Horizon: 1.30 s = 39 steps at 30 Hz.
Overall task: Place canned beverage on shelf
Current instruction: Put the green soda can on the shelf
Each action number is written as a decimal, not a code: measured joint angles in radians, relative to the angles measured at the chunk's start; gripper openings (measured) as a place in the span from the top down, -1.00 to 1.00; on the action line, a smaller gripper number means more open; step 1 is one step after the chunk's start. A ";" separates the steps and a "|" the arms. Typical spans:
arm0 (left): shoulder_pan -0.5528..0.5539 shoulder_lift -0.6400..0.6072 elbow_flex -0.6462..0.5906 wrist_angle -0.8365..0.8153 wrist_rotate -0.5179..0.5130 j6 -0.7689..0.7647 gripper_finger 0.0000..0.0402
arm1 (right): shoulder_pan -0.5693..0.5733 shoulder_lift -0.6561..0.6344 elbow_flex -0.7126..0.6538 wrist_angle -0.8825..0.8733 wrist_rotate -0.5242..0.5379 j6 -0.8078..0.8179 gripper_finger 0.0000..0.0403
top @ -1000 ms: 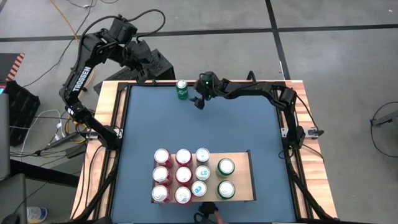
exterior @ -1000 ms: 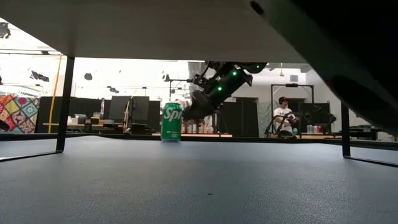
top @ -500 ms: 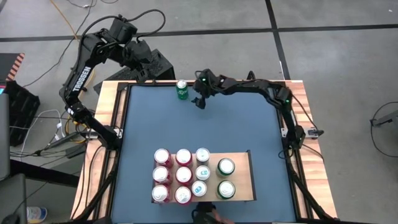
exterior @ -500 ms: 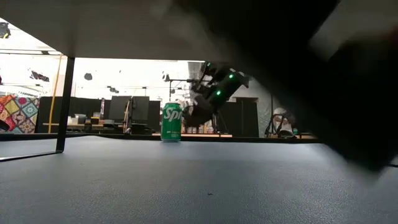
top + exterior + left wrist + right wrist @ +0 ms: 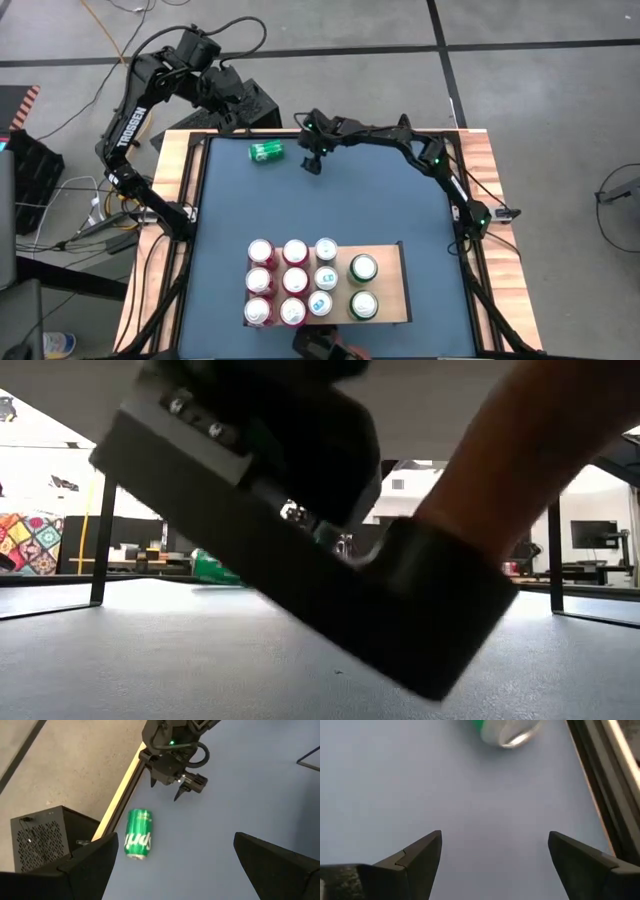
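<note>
A green Sprite can (image 5: 266, 151) lies on its side on the blue mat near the table's far edge; it also shows in the left wrist view (image 5: 137, 833) and the low view (image 5: 215, 567). My right gripper (image 5: 310, 160) is open and empty just right of it, apart from it; its wrist view (image 5: 495, 850) shows the can's end (image 5: 507, 730) ahead. My left gripper (image 5: 175, 870) is open and raised over the far left corner. The shelf (image 5: 386, 252), a tan board near the front edge, carries red, white and green cans standing in rows.
A person's hand holding a dark object (image 5: 325, 348) reaches in at the near edge and fills most of the low view (image 5: 330, 560). The striped wooden frame with black rails (image 5: 190, 170) borders the mat. Bare mat (image 5: 330, 210) lies between can and shelf.
The green can has tipped over from upright and now lies on its side, a little farther toward the table's left edge. My right gripper has moved toward the left edge. A person's hand with a dark object has come in front of the low camera.
</note>
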State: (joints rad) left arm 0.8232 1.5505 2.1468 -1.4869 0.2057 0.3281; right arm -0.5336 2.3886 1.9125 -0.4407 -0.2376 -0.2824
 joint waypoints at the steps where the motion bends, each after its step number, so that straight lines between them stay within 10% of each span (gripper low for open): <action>1: 0.000 0.000 0.000 0.000 0.000 0.003 -0.91 | 0.001 0.000 0.001 0.005 0.000 -0.003 -0.73; 10: 0.005 0.000 -0.091 0.075 -0.007 0.021 -0.91 | -0.002 -0.017 0.012 -0.078 -0.005 -0.034 -0.73; 39: 0.082 -0.118 -1.181 0.927 -0.087 0.135 -0.91 | 0.097 -0.132 0.034 -0.343 -0.116 -0.059 -0.63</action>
State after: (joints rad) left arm 0.9050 1.4329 0.9662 -0.5600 0.1187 0.4631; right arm -0.4362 2.2562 1.9461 -0.7837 -0.3537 -0.3413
